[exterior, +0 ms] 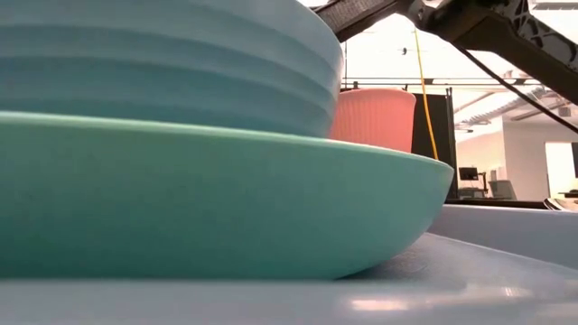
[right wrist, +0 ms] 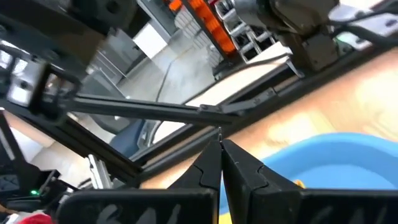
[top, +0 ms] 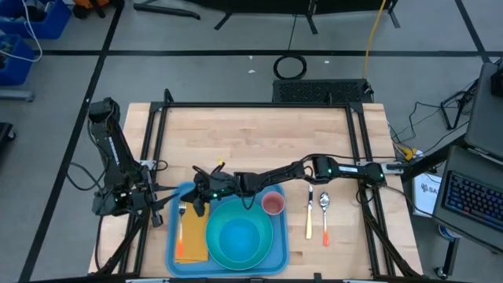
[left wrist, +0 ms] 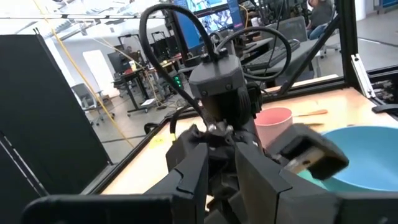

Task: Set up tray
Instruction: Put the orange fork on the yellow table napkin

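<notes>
The blue tray (top: 174, 263) lies at the table's near edge. On it are a turquoise plate (top: 271, 244) with a turquoise bowl (top: 238, 236) on top, an orange napkin (top: 191, 240) at its left side and a pink cup (top: 273, 204) at its far right corner. The low view shows the plate (exterior: 217, 208), the bowl (exterior: 163, 63) and the cup (exterior: 375, 117) close up. My right gripper (top: 201, 193) reaches across from the right and hovers over the tray's far left corner, shut, with nothing between its fingertips (right wrist: 221, 147). My left gripper (top: 156, 204) waits just left of the tray, open.
A knife with a cream handle (top: 309, 216) and a spoon with an orange handle (top: 325, 216) lie on the wood right of the tray. A fork (top: 182, 212) with an orange handle lies lengthwise along the napkin's left side. A black frame (top: 259, 105) borders the table.
</notes>
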You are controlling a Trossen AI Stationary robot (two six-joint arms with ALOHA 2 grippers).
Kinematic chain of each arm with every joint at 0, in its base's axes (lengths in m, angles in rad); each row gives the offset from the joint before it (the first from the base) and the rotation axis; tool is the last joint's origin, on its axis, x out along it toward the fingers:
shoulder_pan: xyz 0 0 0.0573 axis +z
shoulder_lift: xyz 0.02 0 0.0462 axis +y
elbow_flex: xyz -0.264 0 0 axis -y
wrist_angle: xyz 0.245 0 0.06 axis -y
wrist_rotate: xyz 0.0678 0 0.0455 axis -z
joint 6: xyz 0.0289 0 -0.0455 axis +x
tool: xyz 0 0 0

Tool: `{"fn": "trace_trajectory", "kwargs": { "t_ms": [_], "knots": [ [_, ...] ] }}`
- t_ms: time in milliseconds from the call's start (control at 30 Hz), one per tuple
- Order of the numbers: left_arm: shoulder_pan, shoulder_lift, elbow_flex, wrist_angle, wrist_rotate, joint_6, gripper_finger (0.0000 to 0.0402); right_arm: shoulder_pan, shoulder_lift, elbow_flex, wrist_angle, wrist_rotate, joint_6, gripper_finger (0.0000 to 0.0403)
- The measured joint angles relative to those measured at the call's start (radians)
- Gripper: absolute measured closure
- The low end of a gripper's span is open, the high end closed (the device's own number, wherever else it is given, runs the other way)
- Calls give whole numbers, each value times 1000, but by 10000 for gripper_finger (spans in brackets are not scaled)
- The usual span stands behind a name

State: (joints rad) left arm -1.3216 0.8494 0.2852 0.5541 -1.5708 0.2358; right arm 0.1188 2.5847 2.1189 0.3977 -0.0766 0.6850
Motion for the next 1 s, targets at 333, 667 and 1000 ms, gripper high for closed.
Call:
{"fn": "trace_trajectory", "kwargs": {
  "t_ms": [333, 667, 1000],
  "knots": [
    [0, 0, 0, -2, 0, -7, 314, 0, 1, 0, -20, 24, -72, 403],
    [0, 0, 0, -3, 0, -9, 314, 6, 1, -1, -6, 24, -80, 403],
    [0, 0, 0, -4, -1, -5, 314, 7, 28, -2, 30, 55, -73, 403]
  ]
}}
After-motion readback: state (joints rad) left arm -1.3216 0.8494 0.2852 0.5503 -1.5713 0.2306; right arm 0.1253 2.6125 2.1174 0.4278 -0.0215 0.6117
